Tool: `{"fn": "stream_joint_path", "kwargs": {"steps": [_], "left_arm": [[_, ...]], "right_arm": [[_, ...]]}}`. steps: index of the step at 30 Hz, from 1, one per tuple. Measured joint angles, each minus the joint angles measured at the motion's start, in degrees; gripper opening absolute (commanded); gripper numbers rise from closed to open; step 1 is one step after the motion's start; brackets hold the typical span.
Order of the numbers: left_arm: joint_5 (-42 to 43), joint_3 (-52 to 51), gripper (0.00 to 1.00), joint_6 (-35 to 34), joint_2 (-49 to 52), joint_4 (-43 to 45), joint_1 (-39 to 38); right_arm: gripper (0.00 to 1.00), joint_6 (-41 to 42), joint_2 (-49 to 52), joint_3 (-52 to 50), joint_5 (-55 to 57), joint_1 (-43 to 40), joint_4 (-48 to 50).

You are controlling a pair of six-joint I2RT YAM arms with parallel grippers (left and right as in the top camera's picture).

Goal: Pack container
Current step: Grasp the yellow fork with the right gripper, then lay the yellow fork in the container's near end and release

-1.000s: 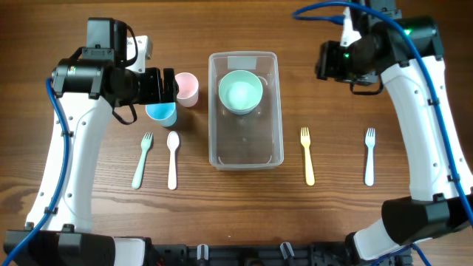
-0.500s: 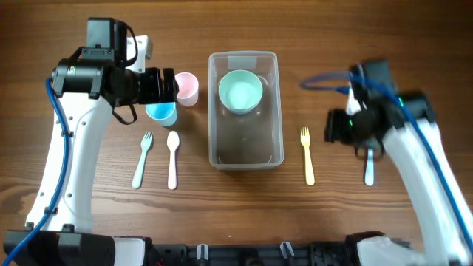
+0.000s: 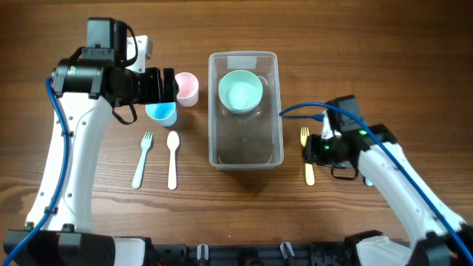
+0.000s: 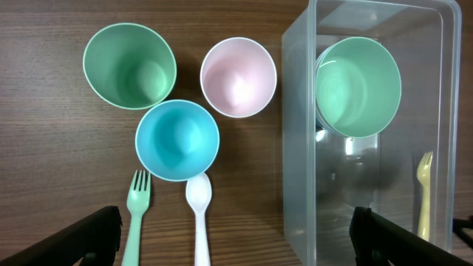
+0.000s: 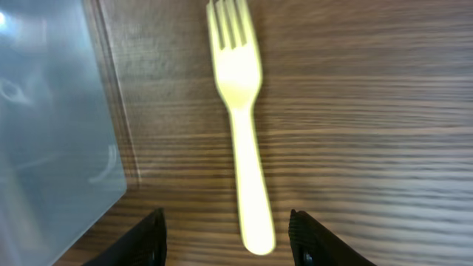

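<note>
The clear container (image 3: 214, 111) stands mid-table with a mint bowl (image 3: 240, 91) in its far end. It also shows in the left wrist view (image 4: 295, 148) and the right wrist view (image 5: 52, 111). My right gripper (image 3: 314, 150) is open and empty, low over the yellow fork (image 3: 307, 176) just right of the container. In the right wrist view the fork's (image 5: 240, 133) handle end lies between the two fingers (image 5: 144, 240) of this gripper (image 5: 228, 244). My left gripper (image 3: 168, 87) is open and empty, held above the cups left of the container.
A pink cup (image 4: 238, 77), a blue cup (image 4: 177, 140) and a green cup (image 4: 129, 65) stand left of the container. A green fork (image 3: 142, 158) and a white spoon (image 3: 173, 158) lie in front of them. My right arm covers the table to the right of the yellow fork.
My right arm has swung from the far right back corner down and inward, and now sits low over the yellow fork. The left arm has not moved.
</note>
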Motion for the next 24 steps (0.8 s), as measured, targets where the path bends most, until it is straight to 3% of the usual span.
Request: {"fn": "stream_joint_path", "kwargs": {"steps": [6,8,11,18,20,24], "left_arm": [[0.00,0.02,1.00,0.00,0.00,0.02,0.00],[0.00,0.02,1.00,0.00,0.00,0.04,0.00],[0.00,0.02,1.00,0.00,0.00,0.02,0.00],[0.00,0.00,1.00,0.00,0.00,0.02,0.00],[0.00,0.00,1.00,0.00,0.00,0.00,0.00],[0.00,0.02,1.00,0.00,0.00,0.02,0.00]], "right_arm": [[0.40,2.82,13.62,0.00,4.37,1.86,3.39],[0.28,3.48,13.81,0.13,5.11,1.90,4.28],[0.17,4.20,13.86,0.13,6.32,1.90,5.60],[0.09,4.31,13.97,0.92,9.35,1.90,3.56],[0.04,3.85,13.22,4.24,10.84,1.90,-0.48],[0.04,1.55,5.09,12.50,11.37,2.03,-5.11]]}}
